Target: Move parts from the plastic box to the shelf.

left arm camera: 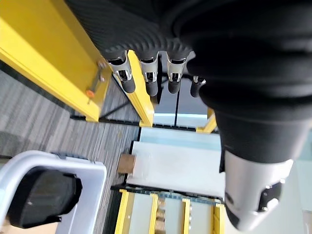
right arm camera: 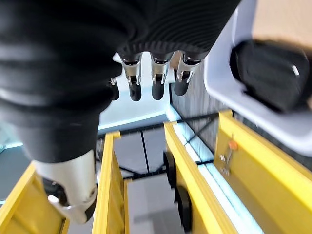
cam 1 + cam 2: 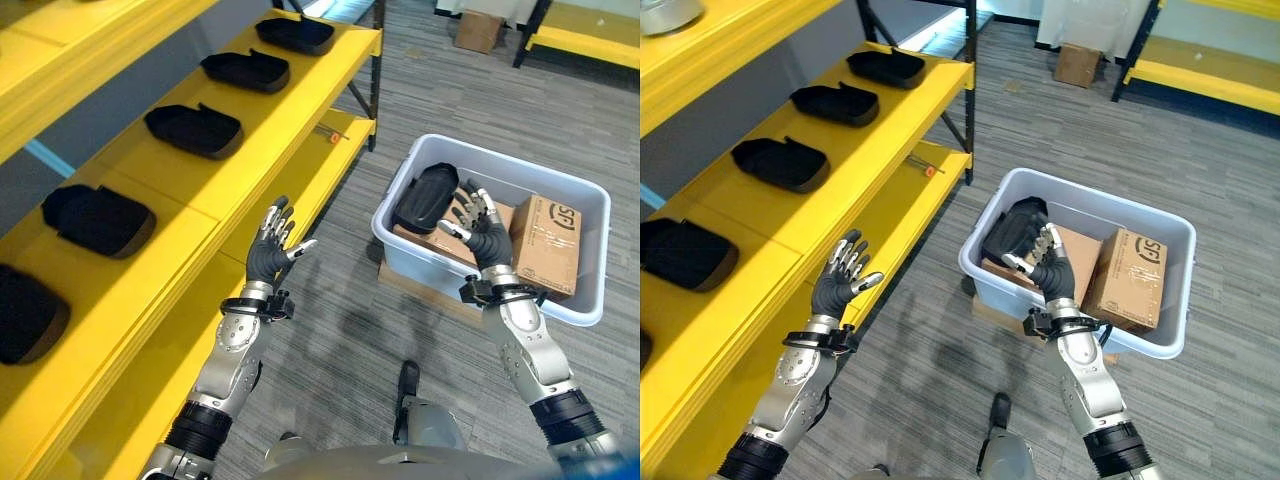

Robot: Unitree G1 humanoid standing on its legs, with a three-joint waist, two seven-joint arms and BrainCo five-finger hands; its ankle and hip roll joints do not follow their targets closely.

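Grey carpet floor, long yellow shelf (image 3: 250,120) running down the robot's left side, and a pale plastic box (image 3: 590,260) sitting on the floor to its right. One black part (image 3: 425,195) is left in the box, propped at a slant against the left side on top of a couple of cardboard boxes (image 3: 545,240). That tilt probably makes its top edge easier to get hold of.

Several matching black parts (image 3: 195,130) are already laid out in a row along the shelf, spaced well apart, so I'd guess it's filling slots one by one.

The right hand (image 3: 478,228) is up over the near rim of the box, just beside the part, palm facing it, fingers spread and straight, gripping nothing. The left hand (image 3: 272,245) is raised near the shelf edge, also fanned wide and empty. Looks to me like it's lining up for a two-handed reach, but that's a guess.
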